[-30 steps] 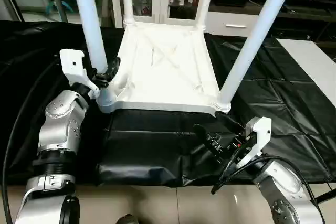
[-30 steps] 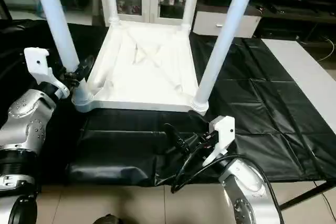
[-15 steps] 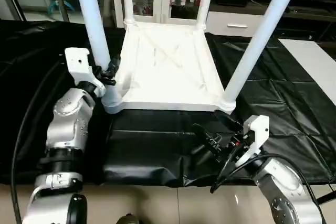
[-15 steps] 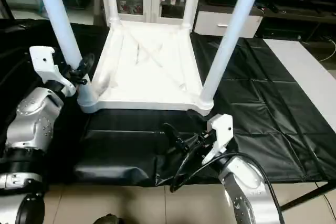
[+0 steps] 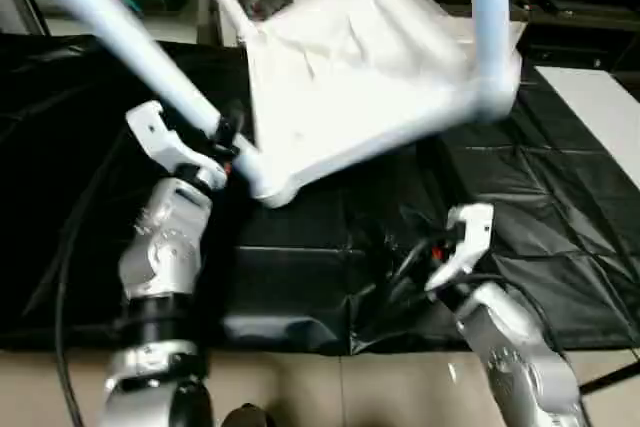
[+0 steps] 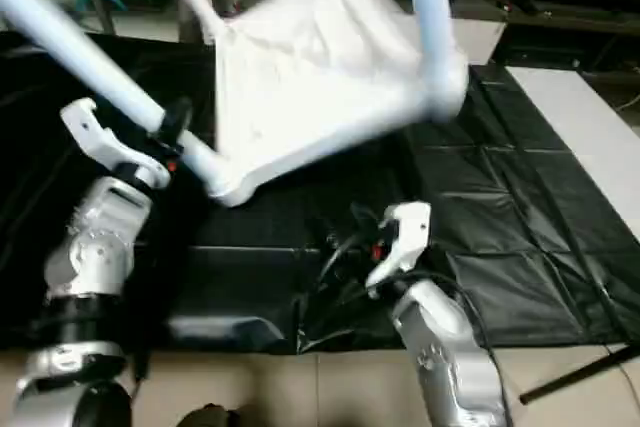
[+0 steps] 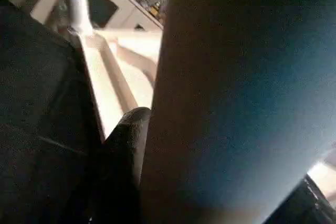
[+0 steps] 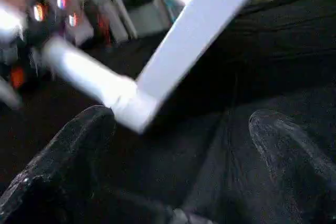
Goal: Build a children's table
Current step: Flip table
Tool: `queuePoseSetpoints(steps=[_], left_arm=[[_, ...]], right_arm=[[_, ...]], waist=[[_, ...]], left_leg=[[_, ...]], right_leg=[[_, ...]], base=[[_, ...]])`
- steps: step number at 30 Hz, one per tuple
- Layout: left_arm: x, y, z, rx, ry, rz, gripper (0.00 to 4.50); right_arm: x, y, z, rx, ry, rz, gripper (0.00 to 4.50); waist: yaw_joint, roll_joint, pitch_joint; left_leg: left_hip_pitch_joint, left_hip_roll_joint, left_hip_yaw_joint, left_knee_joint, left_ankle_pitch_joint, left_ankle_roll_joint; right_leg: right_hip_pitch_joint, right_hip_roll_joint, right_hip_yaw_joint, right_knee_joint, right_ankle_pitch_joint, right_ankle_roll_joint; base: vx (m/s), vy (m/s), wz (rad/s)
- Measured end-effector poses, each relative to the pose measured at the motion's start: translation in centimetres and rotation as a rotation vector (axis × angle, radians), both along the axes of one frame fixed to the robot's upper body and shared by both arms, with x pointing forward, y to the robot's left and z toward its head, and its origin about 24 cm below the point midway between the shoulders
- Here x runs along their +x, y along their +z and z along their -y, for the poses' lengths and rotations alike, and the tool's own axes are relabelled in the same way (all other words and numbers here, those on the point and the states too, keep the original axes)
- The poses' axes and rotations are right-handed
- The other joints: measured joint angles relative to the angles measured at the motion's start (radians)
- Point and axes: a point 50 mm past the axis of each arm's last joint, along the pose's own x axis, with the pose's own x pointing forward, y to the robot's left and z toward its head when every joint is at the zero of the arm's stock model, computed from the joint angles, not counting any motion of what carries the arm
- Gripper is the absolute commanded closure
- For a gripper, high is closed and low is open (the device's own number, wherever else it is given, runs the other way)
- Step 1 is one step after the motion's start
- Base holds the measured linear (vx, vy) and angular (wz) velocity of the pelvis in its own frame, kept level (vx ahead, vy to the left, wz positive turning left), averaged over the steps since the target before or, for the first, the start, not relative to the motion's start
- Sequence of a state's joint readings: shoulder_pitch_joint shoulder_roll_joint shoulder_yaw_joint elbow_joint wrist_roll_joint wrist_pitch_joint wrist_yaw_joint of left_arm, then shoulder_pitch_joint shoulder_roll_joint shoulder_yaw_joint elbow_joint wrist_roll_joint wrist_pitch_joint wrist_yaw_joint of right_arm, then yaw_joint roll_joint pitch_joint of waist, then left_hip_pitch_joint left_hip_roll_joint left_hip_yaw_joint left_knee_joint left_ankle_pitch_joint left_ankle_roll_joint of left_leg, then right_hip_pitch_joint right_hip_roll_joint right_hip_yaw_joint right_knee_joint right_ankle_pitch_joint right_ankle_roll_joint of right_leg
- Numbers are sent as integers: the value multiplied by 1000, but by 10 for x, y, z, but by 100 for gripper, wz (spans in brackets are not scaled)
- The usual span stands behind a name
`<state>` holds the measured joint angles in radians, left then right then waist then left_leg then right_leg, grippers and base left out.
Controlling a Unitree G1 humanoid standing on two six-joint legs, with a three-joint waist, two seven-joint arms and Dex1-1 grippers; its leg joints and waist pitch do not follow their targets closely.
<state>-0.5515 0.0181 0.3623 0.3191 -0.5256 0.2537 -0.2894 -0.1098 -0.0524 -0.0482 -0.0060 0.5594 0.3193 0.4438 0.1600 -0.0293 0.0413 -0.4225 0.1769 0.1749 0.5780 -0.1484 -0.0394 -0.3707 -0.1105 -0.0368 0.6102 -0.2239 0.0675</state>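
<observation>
The left gripper (image 5: 225, 137) is clamped around the near-left leg (image 5: 120, 32) of the children's table (image 5: 360, 67), just above the corner socket (image 5: 262, 175). The table is tilted: the socket corner beside the gripper sits low by the black-draped worktable (image 5: 560, 207), while the far side is raised. The right gripper (image 5: 400, 252) hangs released, fingers (image 8: 79, 145) spread wide, below and apart from the tabletop edge.

The step in hand appears to be turning the table over. Keep the grip close to the socket, where leverage on the leg joint is least. Rotate slowly about the low corner. Bring the free gripper under the raised rim before the weight shifts, to prevent the leg pulling out.
</observation>
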Motion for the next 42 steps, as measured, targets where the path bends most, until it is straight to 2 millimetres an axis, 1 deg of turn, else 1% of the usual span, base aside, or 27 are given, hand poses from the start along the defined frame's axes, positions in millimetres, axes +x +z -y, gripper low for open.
queuePoseSetpoints(steps=[3,4,6,10,13,15,19,21,24,27,30,31,32,36,37,39,41,42], left_arm=[[-3,-1,-3,6,7,-2,246],[-4,-1,-3,12,6,-1,246],[-6,0,-5,20,8,2,246],[-7,3,-3,27,-10,3,246],[-8,3,-1,23,-18,3,246],[-9,2,0,20,-26,1,246],[-11,2,2,6,-49,-2,246],[-13,0,2,8,-54,-8,246],[-16,0,4,10,-71,-12,246],[-18,2,4,9,-77,-10,246],[-19,3,3,16,-84,-9,246],[-19,2,2,19,-90,-11,246],[-19,2,2,21,-94,-12,246],[-21,1,2,16,-106,-13,246],[-21,1,2,14,-107,-13,246],[-21,1,2,14,-110,-15,246],[-21,1,2,15,-111,-17,246],[-21,1,2,15,-111,-17,246]], right_arm=[[20,7,3,122,-38,-5,0],[28,13,6,136,-51,7,0],[35,19,8,151,-59,25,0],[60,28,11,164,-95,21,0],[81,34,17,194,-147,-3,0],[88,37,21,217,-163,-8,0],[94,29,25,235,-182,-70,0],[98,28,24,234,-176,-82,0],[105,31,25,230,-176,-80,0],[109,34,26,222,-156,-60,0],[110,32,26,228,-148,-54,0],[110,31,26,234,-146,-56,17],[110,31,27,238,-146,-57,17],[113,34,29,246,-154,-35,54],[113,35,30,250,-154,-25,71],[113,35,30,256,-153,-20,71],[113,34,30,259,-147,-20,102],[113,34,30,260,-145,-19,102]], waist=[[-14,0,0],[-14,0,0],[-9,0,0],[-5,0,0],[-7,-1,0],[-7,-1,0],[-8,-1,1],[-12,-2,1],[-14,-3,2],[-10,-4,2],[-6,-4,2],[-7,-4,2],[-7,-4,2],[-7,-4,2],[-7,-4,2],[-8,-4,2],[-10,-4,2],[-11,-4,2]], left_leg=[[0,0,0,1,0,0],[-1,0,0,1,0,0],[-1,0,0,1,0,0],[-3,0,1,1,2,3],[-3,0,2,3,4,4],[-3,0,2,3,4,4],[-4,1,2,6,4,5],[-5,1,3,7,4,5],[-5,2,3,8,5,6],[-5,2,3,8,5,7],[-6,2,4,9,6,7],[-6,2,4,10,6,7],[-6,2,4,10,6,8],[-9,3,4,13,6,8],[-10,3,4,14,7,8],[-10,4,4,14,7,8],[-10,5,5,15,8,7],[-10,5,5,15,8,7]], right_leg=[[-1,-1,0,1,1,-1],[-1,-1,-1,1,1,-1],[-1,-1,-1,1,1,-1],[-2,-1,-2,2,1,0],[-3,-2,-2,4,2,0],[-3,-2,-2,4,2,0],[-4,-2,-2,6,2,0],[-4,-2,-2,7,2,0],[-5,-2,-2,8,3,0],[-4,-2,-2,8,3,-1],[-5,-2,-2,9,3,-1],[-5,-2,-2,9,3,-1],[-5,-2,-2,10,3,-1],[-9,-2,-1,15,3,-1],[-11,-2,-2,17,3,-1],[-11,-2,-2,18,3,-1],[-11,-2,-2,18,4,-3],[-11,-2,-2,18,5,-3]], base=[[0,0,0],[0,0,0],[0,0,0],[0,0,0],[0,0,0],[0,0,0],[0,0,0],[0,0,0],[0,0,0],[0,0,0],[0,0,0],[0,0,0],[0,0,0],[0,0,0],[0,0,0],[0,0,0],[0,0,0],[0,0,0]])
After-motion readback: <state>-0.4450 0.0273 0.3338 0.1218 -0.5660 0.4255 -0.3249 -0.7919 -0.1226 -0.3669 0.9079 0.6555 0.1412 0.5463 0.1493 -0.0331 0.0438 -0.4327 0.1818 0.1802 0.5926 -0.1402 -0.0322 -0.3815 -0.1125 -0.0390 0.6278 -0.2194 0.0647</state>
